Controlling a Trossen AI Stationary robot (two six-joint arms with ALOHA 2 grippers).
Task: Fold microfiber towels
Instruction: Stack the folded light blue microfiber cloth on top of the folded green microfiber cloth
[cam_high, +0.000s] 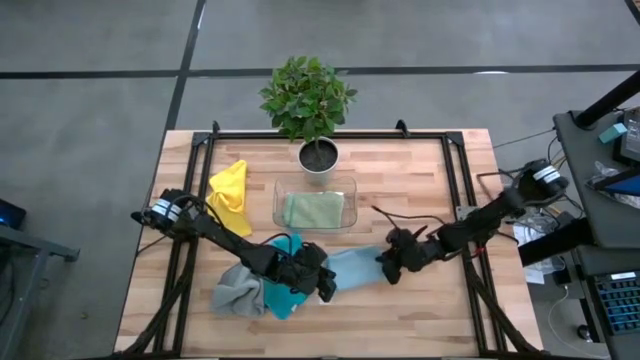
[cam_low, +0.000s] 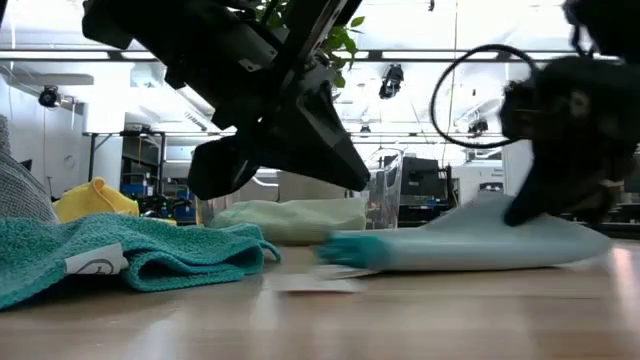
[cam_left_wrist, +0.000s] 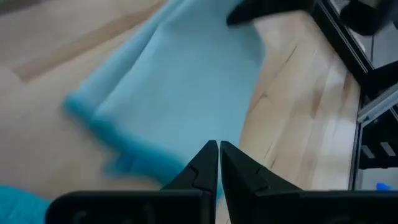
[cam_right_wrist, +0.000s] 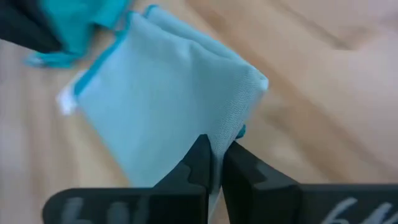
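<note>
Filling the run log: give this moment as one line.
left hand: shut, empty, above light blue towel | right hand: shut on its edge | green towel: in clear tray

Bright overhead light, blurred wrist views

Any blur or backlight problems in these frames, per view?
Low view: bright ceiling lights behind, so the arms read as silhouettes; the right pincer is blurred. Left wrist view: the light blue towel is smeared at its near edge. Right wrist view: wood background soft. High view: evenly lit, sharp.
</note>
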